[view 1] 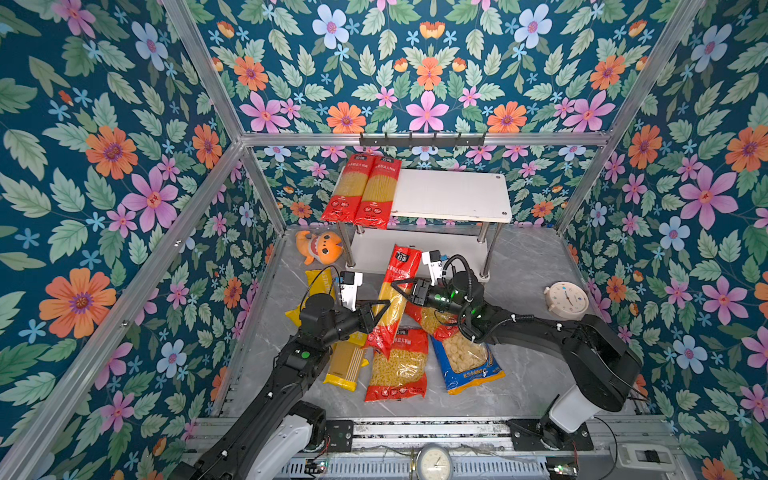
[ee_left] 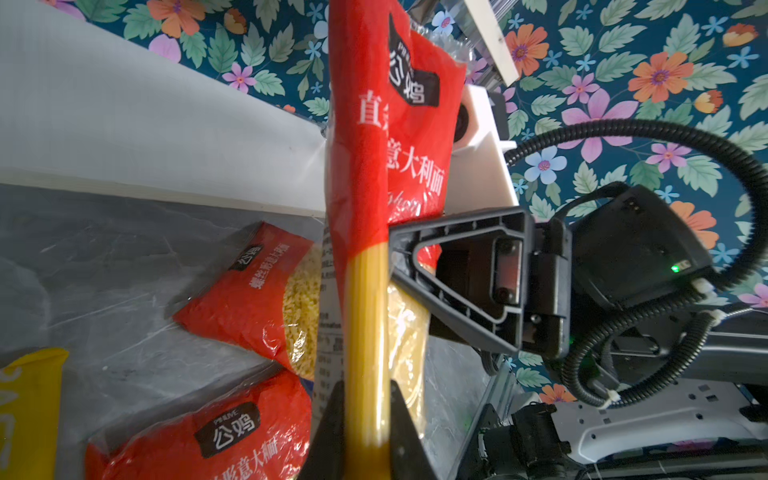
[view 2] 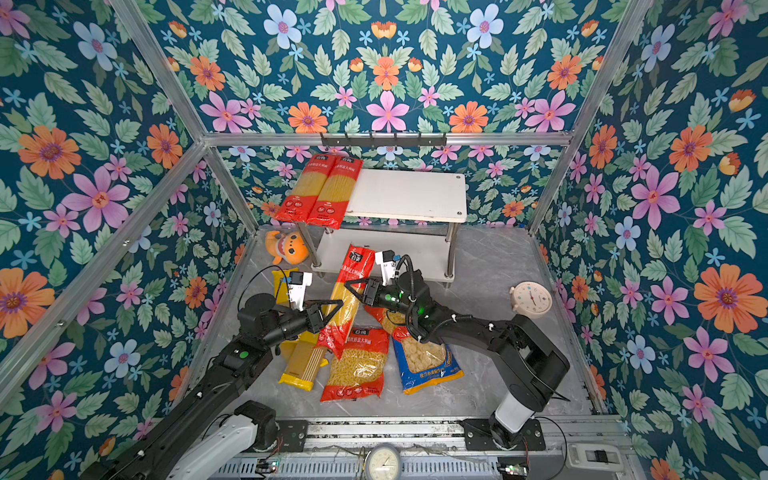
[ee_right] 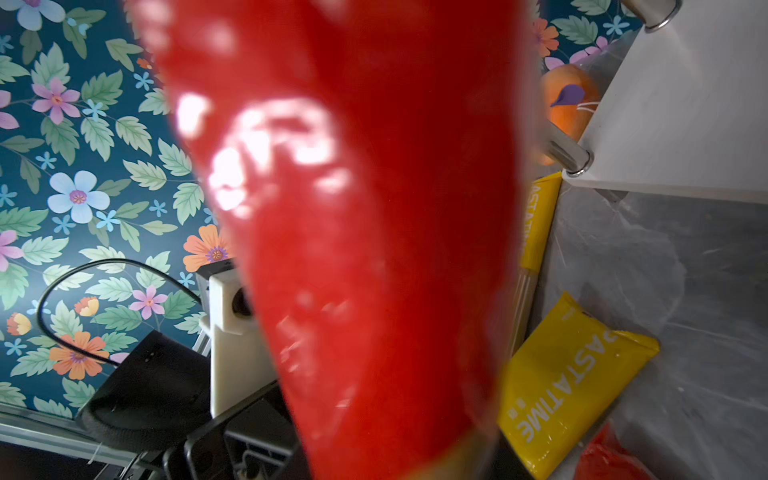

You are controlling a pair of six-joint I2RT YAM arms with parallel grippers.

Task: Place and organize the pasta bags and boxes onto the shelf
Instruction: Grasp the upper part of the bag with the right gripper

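Left wrist view: red spaghetti pack (ee_left: 361, 166), aloft before shelf (view 1: 453, 195); left gripper (ee_left: 368, 415) pinches clear midsection; right gripper (view 1: 400, 289) straddles it, clamping unclear. Likely light, stiff lengthwise, slick film, brittle strands; grip mid-length.

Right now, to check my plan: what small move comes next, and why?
Probably close the right fingers on the red pack: the left fingers clamp it lower down, the right ones' grip looks unsettled, and the shelf has bare space.
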